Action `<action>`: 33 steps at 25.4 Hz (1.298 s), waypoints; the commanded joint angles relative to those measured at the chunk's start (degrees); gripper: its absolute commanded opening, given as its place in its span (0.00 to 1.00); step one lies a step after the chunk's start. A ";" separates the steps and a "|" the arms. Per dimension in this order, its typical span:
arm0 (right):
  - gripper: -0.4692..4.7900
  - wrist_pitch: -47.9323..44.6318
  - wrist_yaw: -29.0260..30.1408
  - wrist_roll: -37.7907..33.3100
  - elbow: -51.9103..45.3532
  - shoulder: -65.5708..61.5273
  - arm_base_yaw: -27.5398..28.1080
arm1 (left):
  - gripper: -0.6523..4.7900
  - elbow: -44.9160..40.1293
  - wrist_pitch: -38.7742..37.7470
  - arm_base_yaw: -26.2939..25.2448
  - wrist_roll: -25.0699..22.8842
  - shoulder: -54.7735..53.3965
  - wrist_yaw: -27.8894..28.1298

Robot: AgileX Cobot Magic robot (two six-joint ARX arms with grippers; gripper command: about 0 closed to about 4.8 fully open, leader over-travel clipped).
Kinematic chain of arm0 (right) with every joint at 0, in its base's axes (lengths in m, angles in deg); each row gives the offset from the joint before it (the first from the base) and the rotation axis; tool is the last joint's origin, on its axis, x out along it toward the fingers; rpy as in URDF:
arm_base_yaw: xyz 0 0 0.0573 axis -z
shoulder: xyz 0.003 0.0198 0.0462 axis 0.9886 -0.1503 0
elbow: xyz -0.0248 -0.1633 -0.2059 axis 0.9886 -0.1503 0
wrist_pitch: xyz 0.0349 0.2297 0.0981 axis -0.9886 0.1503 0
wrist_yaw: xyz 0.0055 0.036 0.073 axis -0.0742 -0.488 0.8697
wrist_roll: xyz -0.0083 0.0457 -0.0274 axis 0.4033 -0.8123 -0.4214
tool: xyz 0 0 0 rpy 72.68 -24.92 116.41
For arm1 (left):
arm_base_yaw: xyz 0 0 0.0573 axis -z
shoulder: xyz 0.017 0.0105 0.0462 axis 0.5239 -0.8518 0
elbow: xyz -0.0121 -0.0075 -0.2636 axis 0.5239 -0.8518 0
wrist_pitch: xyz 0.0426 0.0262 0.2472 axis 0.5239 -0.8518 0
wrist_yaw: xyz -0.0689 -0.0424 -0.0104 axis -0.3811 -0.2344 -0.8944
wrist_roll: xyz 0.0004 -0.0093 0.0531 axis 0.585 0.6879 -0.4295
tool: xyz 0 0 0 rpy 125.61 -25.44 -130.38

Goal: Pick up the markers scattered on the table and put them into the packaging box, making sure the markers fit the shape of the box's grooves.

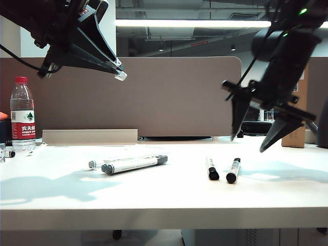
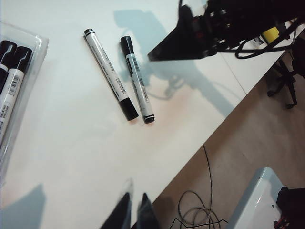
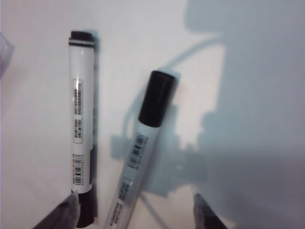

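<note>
Two black-capped white markers (image 1: pixel 212 168) (image 1: pixel 233 170) are lying side by side near the table's (image 1: pixel 154 200) front edge; more markers are sitting in the clear packaging box (image 2: pixel 28 62).

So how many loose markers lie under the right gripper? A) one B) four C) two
C: two markers lie side by side on the table, apart from each other, below the open right gripper.

You've got two black arms w/ black cables. Left gripper (image 1: pixel 121 72): black wedge fingers, clear tips. Right gripper (image 1: pixel 251 141): pointed black fingers, green LED above it.
</note>
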 commanded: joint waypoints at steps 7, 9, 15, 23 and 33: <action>0.67 -0.70 -7.69 0.33 2.16 -3.26 -4.72 | 0.17 0.13 -0.63 0.07 -3.41 0.26 2.19; 0.57 -0.68 -9.81 0.33 2.16 -3.34 -4.76 | 0.17 0.13 -1.53 0.00 -5.62 0.26 4.44; 0.57 -0.83 -10.19 0.33 2.14 -4.33 -4.79 | 0.17 0.13 -2.43 0.00 -6.71 0.26 6.25; 0.45 -1.66 -10.38 0.04 2.14 -6.54 -4.83 | 0.17 0.13 -2.97 0.00 -6.84 0.26 6.25; 0.23 -2.01 -13.60 0.79 2.14 -7.17 -4.81 | 0.17 0.13 -3.06 0.00 -6.84 0.26 6.25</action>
